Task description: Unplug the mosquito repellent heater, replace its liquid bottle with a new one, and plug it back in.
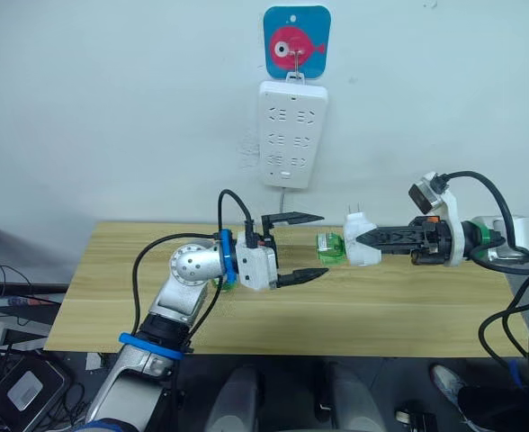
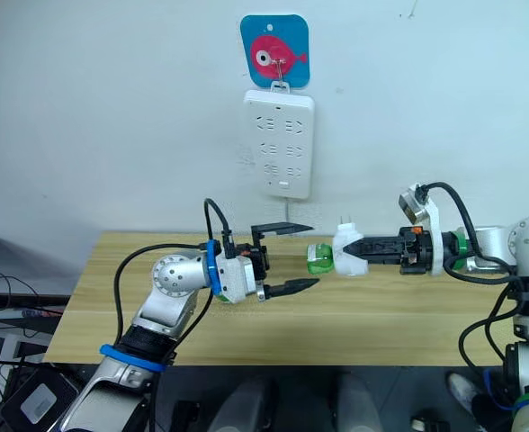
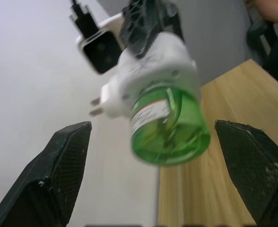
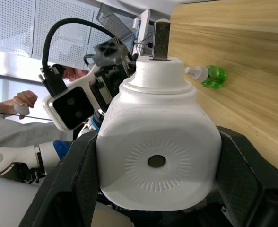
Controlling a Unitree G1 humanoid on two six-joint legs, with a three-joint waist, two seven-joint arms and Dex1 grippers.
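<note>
The mosquito repellent heater is a small white unit held in the air above the table, prongs pointing up, with my right gripper shut on it. Its green liquid bottle is still attached and sticks out toward my left arm. My left gripper is open, one finger above and one below the bottle's end, not touching it. In the left wrist view the bottle hangs between the two spread fingers. A second green bottle lies on the table beside my left wrist.
A long white power strip hangs on the wall under a blue fish hook, above and behind the grippers. The wooden table runs below both arms. A person's hand shows in the right wrist view's background.
</note>
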